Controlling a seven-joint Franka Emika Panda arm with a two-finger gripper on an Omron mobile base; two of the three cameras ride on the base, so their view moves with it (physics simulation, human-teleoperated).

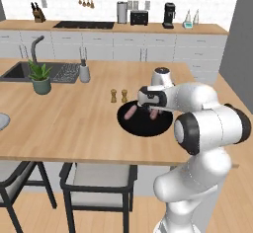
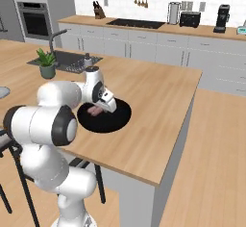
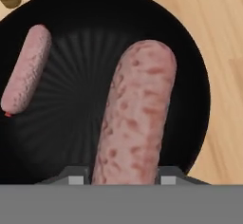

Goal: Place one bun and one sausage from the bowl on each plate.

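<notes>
Looking down at: the wooden island counter (image 1: pixel 74 123), where the arm reaches low over the black bowl.
Bowl: the wide black bowl (image 3: pixel 190 76) lies on the counter near its front edge; in the left base view two small brown shakers (image 1: pixel 118 96) stand just behind it.
Sausages: two pink sausages are in view. The near sausage (image 3: pixel 135 114) is held up above the bowl, and in the hand view it runs from the bottom upward. The other sausage (image 3: pixel 26 69) lies apart from it, toward the bowl's rim.
Gripper: the gripper (image 3: pixel 121 175) is above the bowl, holding the near sausage.
Fingers: the two fingertips (image 3: pixel 76 175) stand narrow, one at each side of the near sausage's end, close against it. The sausage is between them, lifted off the bowl.
</notes>
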